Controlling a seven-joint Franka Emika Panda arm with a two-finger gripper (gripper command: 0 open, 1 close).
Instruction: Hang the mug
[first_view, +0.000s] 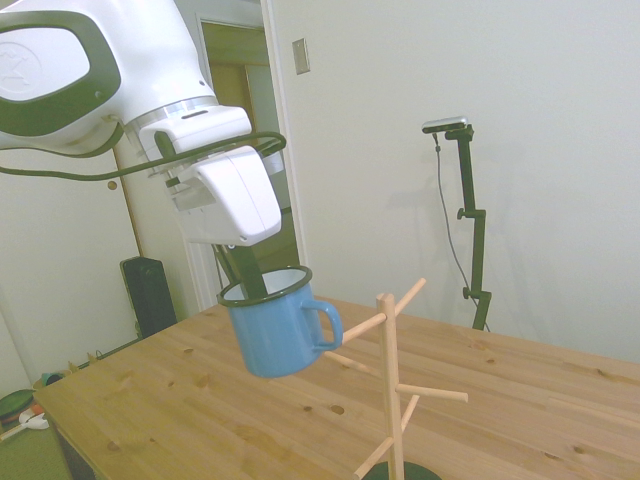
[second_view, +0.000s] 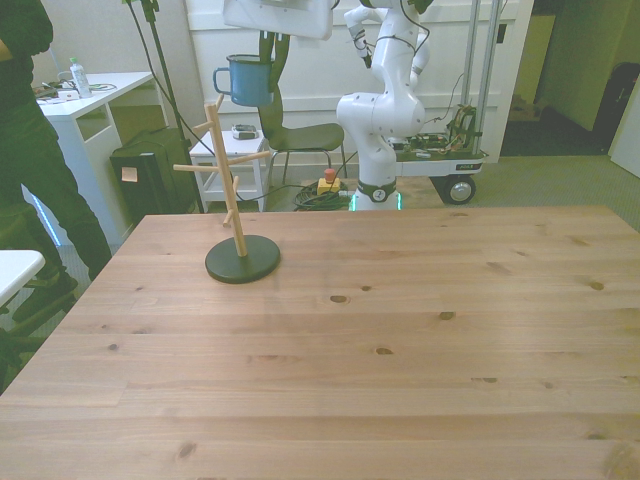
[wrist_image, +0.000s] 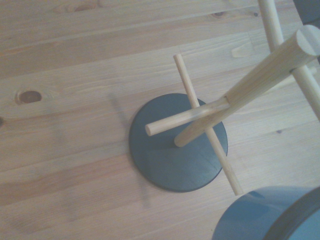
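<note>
The light-blue enamel mug (first_view: 277, 326) hangs in the air, tilted, with my gripper (first_view: 250, 280) shut on its dark rim, one finger inside the cup. Its loop handle (first_view: 328, 322) faces the wooden mug tree (first_view: 391, 380) and sits just beside the tip of an upper peg (first_view: 365, 326). In the front view the mug (second_view: 246, 79) is right by the top of the tree (second_view: 225, 165), handle toward that view's left. The wrist view looks down on the tree's dark round base (wrist_image: 177, 142), its pegs, and a blurred part of the mug (wrist_image: 272, 215).
The tree's dark base (second_view: 243, 259) stands on the wooden table (second_view: 400, 330) toward the front view's left and far side. A person in dark clothes (second_view: 40, 150) stands off the table's left edge there. A chair and stool sit behind the table.
</note>
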